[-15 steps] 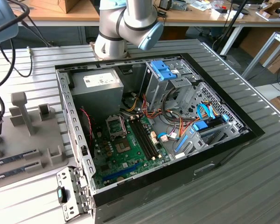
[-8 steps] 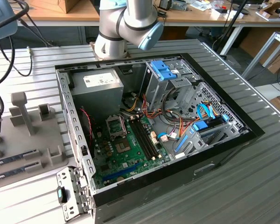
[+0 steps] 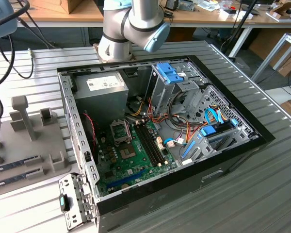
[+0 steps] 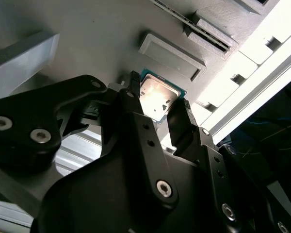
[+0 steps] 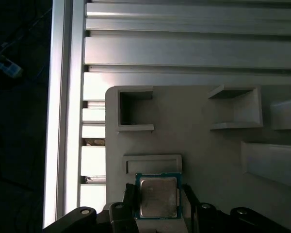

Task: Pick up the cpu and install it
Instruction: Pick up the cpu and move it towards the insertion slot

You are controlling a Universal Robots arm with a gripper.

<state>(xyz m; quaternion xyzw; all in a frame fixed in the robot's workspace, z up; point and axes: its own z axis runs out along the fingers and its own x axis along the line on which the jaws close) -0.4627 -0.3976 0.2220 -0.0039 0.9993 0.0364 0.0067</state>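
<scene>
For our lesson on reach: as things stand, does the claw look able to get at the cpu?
Probably yes. The cpu lies flat and uncovered on the grey tray, and the claw sits right at it with nothing between.

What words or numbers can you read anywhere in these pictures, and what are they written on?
No text here can be read clearly.
white label on the power supply, in the exterior view: it has print, but it is too small to read.
cpu: in the first wrist view its metal top is dull and blurry, and in the second it is washed out by shine, so no markings can be read.
</scene>
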